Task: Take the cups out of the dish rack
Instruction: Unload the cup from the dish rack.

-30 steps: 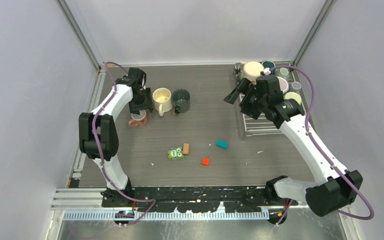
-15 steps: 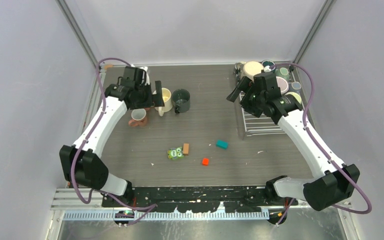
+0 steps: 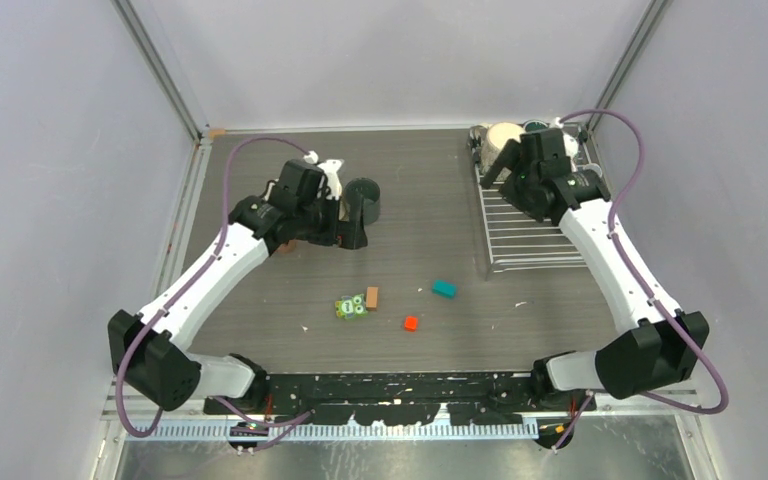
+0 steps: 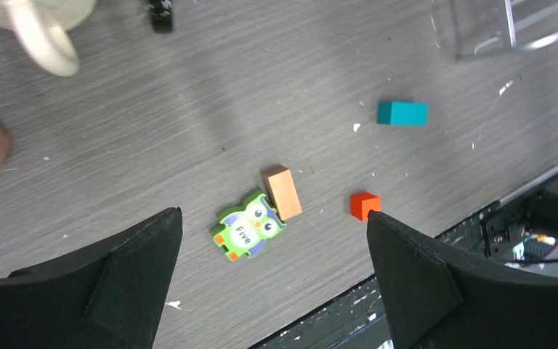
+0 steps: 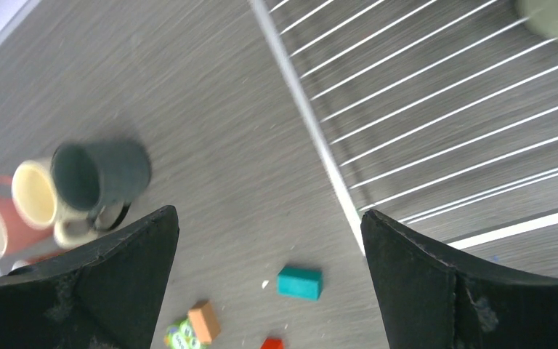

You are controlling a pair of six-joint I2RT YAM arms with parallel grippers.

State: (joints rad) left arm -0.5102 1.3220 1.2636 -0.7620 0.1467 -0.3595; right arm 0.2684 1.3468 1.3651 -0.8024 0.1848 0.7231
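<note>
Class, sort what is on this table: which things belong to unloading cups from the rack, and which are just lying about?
Job: dish rack; cream cup in it; dark cup, pink cup on the table.
Lying about: teal block; red block; orange block; owl tile.

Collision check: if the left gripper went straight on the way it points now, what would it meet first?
Probably the green owl tile, with the orange block right beside it; both lie mid-line in the wrist view. Depth is unclear.
</note>
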